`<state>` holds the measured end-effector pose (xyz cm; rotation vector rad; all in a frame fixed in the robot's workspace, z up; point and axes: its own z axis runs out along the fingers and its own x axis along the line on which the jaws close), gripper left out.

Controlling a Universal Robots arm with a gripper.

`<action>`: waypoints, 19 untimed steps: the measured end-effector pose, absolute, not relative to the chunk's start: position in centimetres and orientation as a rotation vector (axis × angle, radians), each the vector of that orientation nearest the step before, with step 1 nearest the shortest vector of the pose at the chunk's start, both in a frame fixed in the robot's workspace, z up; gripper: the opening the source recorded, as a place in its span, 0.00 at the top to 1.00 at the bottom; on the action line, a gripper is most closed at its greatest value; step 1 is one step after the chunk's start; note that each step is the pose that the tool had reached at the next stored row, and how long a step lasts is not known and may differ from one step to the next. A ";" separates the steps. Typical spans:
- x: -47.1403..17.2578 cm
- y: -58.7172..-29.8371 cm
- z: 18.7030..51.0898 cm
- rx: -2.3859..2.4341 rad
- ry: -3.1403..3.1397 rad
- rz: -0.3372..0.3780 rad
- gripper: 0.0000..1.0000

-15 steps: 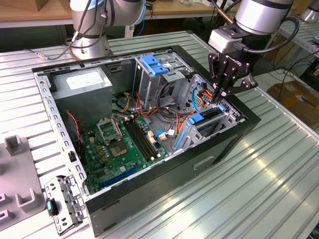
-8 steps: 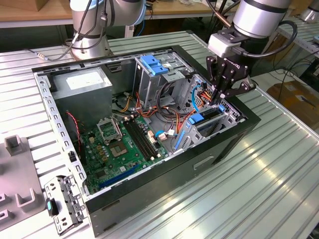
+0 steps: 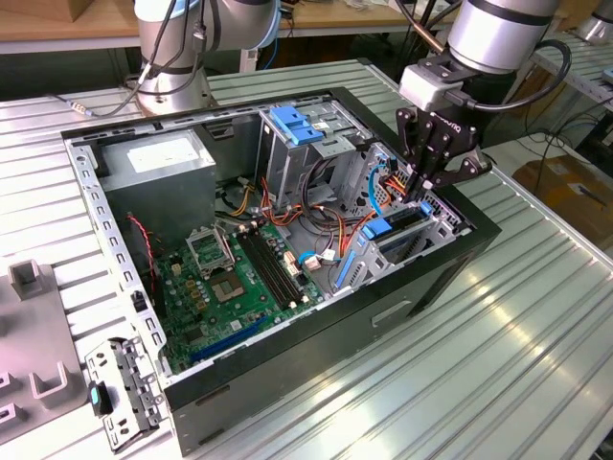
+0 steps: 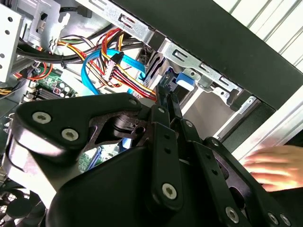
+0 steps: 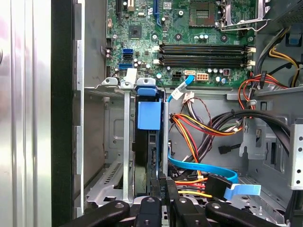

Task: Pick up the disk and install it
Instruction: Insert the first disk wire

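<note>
- The tool (image 3: 428, 189) reaches down into the open computer case (image 3: 402, 297) at the exterior view's right, its fingers (image 5: 163, 189) drawn narrow together.
- The disk (image 5: 150, 137) stands on edge in a metal bay (image 3: 421, 235) at the case's right near corner, with its blue rail (image 3: 378, 228) showing on top; in the first wrist view the fingertips meet at its edge, though I cannot tell whether they clamp it.
- Red, yellow and orange wires (image 5: 189, 127) and a flat blue cable (image 5: 208, 170) run just beside the bay.
- The green motherboard (image 3: 225, 287) lies on the case floor, left of the disk.
- The case sits on a ribbed metal worktop (image 3: 498, 383).
- A person's hand (image 4: 277, 165) rests outside the case wall in the second wrist view.
</note>
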<state>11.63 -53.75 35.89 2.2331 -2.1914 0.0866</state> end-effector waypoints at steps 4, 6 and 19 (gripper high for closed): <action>11.6 -53.7 35.9 2.233 -2.191 0.087 0.84; 11.6 -53.7 35.9 2.233 -2.191 0.087 0.84; 11.2 -54.3 34.9 2.224 -2.203 0.090 0.84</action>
